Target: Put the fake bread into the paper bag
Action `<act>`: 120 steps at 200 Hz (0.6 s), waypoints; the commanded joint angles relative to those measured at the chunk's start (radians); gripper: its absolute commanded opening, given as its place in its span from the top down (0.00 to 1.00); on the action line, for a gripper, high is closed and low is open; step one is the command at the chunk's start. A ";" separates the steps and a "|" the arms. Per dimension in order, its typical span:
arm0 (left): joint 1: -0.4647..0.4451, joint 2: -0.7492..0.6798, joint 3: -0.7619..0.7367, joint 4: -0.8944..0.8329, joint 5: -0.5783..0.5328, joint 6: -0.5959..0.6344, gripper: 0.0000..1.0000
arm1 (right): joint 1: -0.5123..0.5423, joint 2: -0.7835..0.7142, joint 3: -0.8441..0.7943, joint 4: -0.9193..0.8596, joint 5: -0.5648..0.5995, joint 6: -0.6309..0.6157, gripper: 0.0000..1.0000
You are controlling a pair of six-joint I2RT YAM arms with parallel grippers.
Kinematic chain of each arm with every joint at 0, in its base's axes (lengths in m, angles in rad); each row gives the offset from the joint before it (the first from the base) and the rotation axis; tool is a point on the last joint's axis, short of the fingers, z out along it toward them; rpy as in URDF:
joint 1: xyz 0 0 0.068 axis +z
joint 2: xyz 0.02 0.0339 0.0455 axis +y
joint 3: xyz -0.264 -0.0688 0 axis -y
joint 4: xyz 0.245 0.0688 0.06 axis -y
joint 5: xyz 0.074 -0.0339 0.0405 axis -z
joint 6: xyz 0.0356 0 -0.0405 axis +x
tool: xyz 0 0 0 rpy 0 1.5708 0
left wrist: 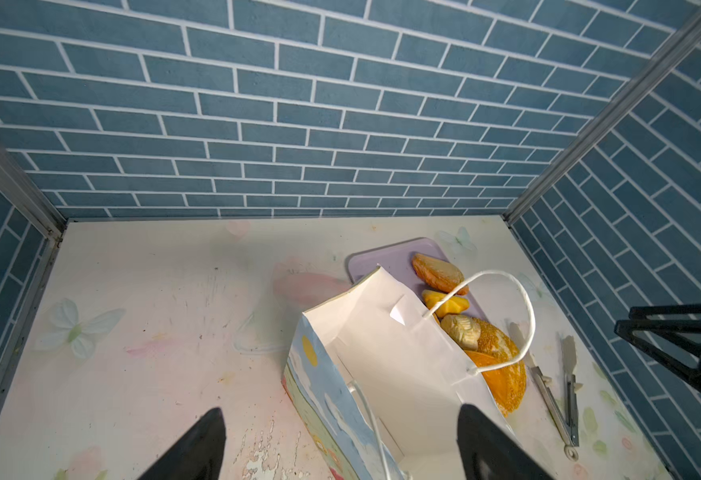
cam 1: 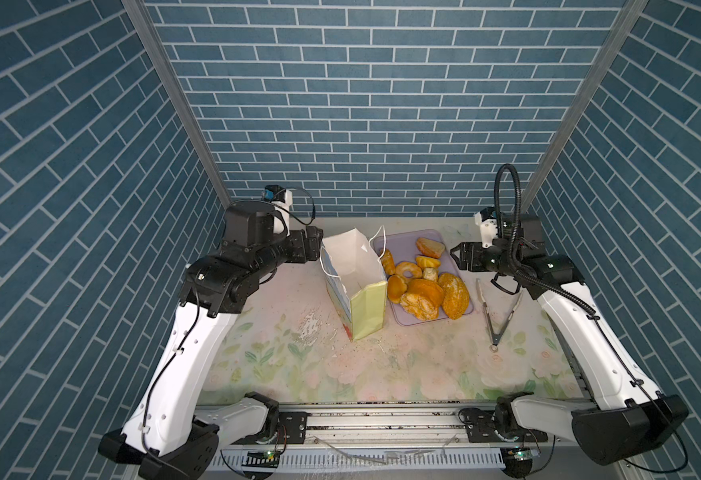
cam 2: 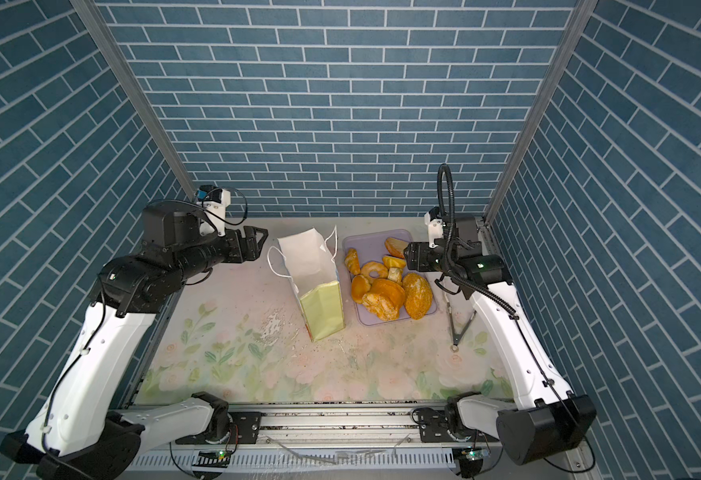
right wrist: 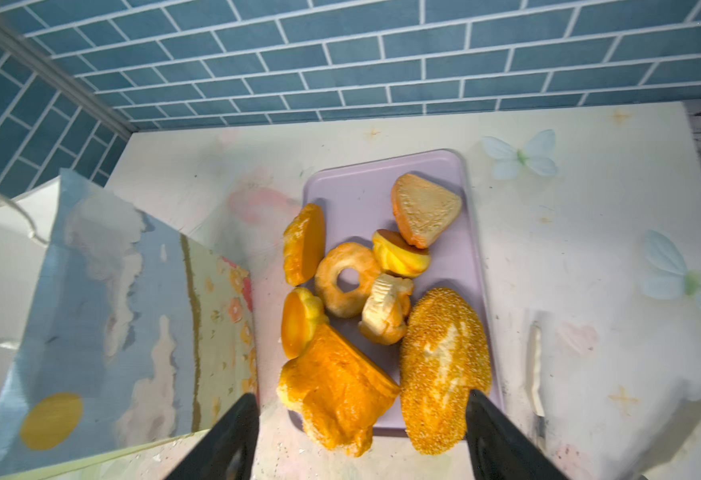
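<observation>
The bread (cam 1: 421, 291) lay on the tray (cam 1: 400, 245), just beside the upright bag (cam 1: 366, 309). The left gripper (cam 2: 262, 243), near the bag, and the right gripper (cam 1: 456, 257), near the tray, stood wide apart and held nothing.

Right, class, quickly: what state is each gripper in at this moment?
Left gripper: open, holding nothing.
Right gripper: open, holding nothing.
</observation>
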 commanded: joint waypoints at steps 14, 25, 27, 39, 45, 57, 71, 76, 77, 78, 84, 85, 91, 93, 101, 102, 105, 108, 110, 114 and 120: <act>-0.065 0.070 0.046 -0.153 -0.081 -0.009 0.18 | 0.094 0.043 0.063 -0.077 0.024 -0.008 0.22; -0.078 0.087 0.047 -0.167 -0.086 -0.019 0.22 | 0.119 0.056 0.077 -0.084 0.029 -0.008 0.22; -0.081 0.091 0.047 -0.169 -0.087 -0.020 0.22 | 0.124 0.057 0.079 -0.086 0.029 -0.008 0.22; -0.092 0.107 0.044 -0.180 -0.091 -0.024 0.26 | 0.148 0.071 0.094 -0.094 0.029 -0.009 0.23; -0.096 0.115 0.044 -0.187 -0.092 -0.027 0.30 | 0.161 0.077 0.105 -0.099 0.030 -0.012 0.23; -0.097 0.118 0.033 -0.182 -0.073 -0.041 0.37 | 0.184 0.087 0.118 -0.104 0.032 -0.017 0.23; -0.095 0.108 -0.011 -0.139 -0.047 -0.064 0.47 | 0.204 0.099 0.127 -0.105 0.033 -0.021 0.23; -0.095 0.106 -0.025 -0.125 -0.037 -0.069 0.50 | 0.208 0.103 0.129 -0.106 0.033 -0.021 0.23; -0.095 0.106 -0.027 -0.122 -0.036 -0.070 0.51 | 0.210 0.105 0.129 -0.106 0.033 -0.021 0.23; -0.094 0.107 -0.028 -0.119 -0.034 -0.071 0.52 | 0.211 0.106 0.131 -0.106 0.033 -0.021 0.23; -0.090 0.112 -0.037 -0.107 -0.018 -0.077 0.57 | 0.217 0.111 0.134 -0.107 0.033 -0.021 0.23; -0.090 0.114 -0.038 -0.106 -0.015 -0.077 0.57 | 0.219 0.113 0.134 -0.108 0.033 -0.020 0.23; -0.084 0.122 -0.037 -0.104 -0.001 -0.083 0.62 | 0.225 0.119 0.137 -0.107 0.034 -0.019 0.23; -0.082 0.126 -0.035 -0.104 0.003 -0.085 0.63 | 0.226 0.121 0.139 -0.107 0.034 -0.018 0.23; -0.076 0.138 -0.026 -0.105 0.009 -0.082 0.71 | 0.236 0.127 0.145 -0.106 0.031 -0.013 0.23; -0.075 0.141 -0.024 -0.105 0.010 -0.081 0.71 | 0.238 0.127 0.146 -0.106 0.031 -0.014 0.23; -0.072 0.146 -0.019 -0.108 0.013 -0.079 0.74 | 0.242 0.129 0.147 -0.106 0.029 -0.013 0.24; -0.067 0.151 -0.011 -0.111 0.018 -0.078 0.76 | 0.246 0.132 0.151 -0.105 0.029 -0.013 0.24; -0.063 0.155 -0.006 -0.113 0.021 -0.078 0.77 | 0.249 0.133 0.153 -0.105 0.029 -0.012 0.24; -0.054 0.160 0.001 -0.118 0.033 -0.075 0.80 | 0.254 0.135 0.157 -0.105 0.029 -0.012 0.24; -0.041 0.167 0.013 -0.121 0.052 -0.070 0.82 | 0.263 0.138 0.161 -0.105 0.030 -0.012 0.24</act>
